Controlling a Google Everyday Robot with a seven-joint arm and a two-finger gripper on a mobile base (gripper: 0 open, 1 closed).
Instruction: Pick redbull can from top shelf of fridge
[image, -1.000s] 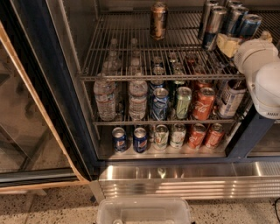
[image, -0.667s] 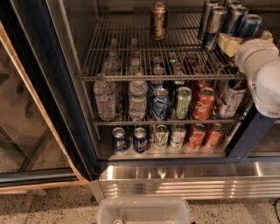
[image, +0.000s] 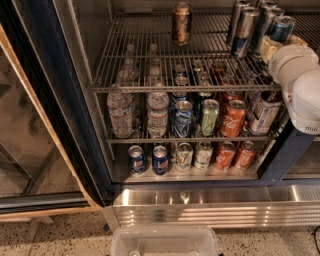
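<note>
The fridge (image: 75, 100) stands open with its dark blue frame. On the top shelf (image: 200, 89), at the far right, stand several slim tall cans. The bluest, the redbull can (image: 282, 28), is the rightmost; greyer look-alikes (image: 246, 31) stand to its left. A brown-gold can (image: 181, 23) stands alone at the back middle. My gripper (image: 269, 48), cream coloured on the white arm (image: 300, 75), reaches in from the right. It is over the shelf's front right, with its fingers around the redbull can, one on each side.
The middle rack holds water bottles (image: 120, 112) and several soda cans (image: 233, 117). The bottom rack holds Pepsi cans (image: 136, 159) and others. The glass door (image: 30, 130) hangs open at the left. The ribbed steel base (image: 210, 207) and a clear plastic bin (image: 165, 241) lie below.
</note>
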